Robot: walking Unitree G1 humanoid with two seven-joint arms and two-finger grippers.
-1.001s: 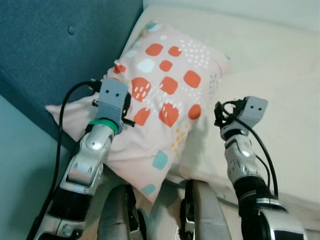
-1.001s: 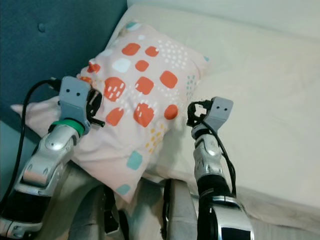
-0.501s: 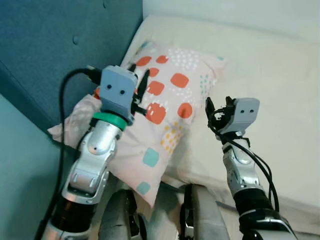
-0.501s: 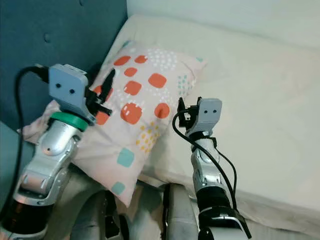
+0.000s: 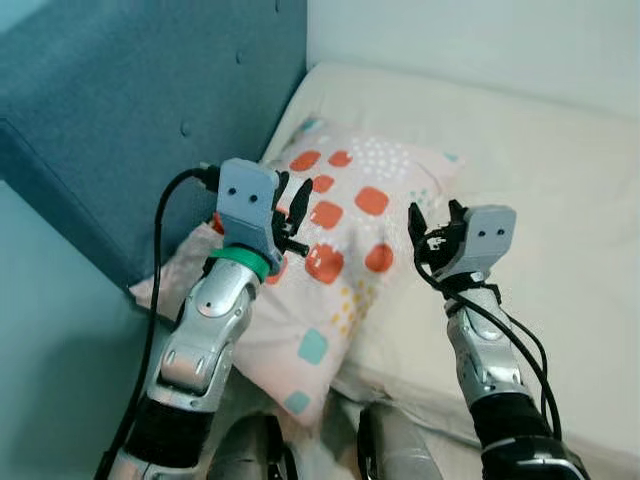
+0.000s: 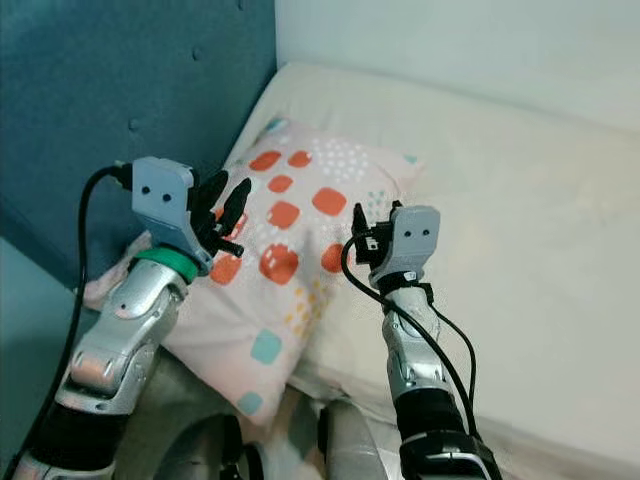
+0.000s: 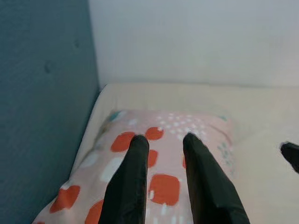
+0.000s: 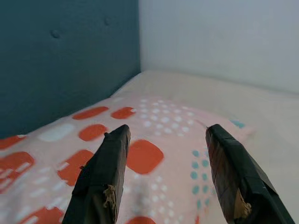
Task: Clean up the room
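With the patterned pillow (image 5: pixel 345 235) laid at frame centre against the blue headboard (image 5: pixel 130 110), both the left gripper (image 5: pixel 291 200) and right gripper (image 5: pixel 434 222) are held released and empty above it, so the placing step is judged done and another item is to be sought next.

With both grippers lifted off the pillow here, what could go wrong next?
The pillow lies skewed, one corner hanging past the mattress edge beside the blue headboard; it may slide off. The open left gripper and right gripper are rising well above it, but a careless low pass might drag the cover askew.
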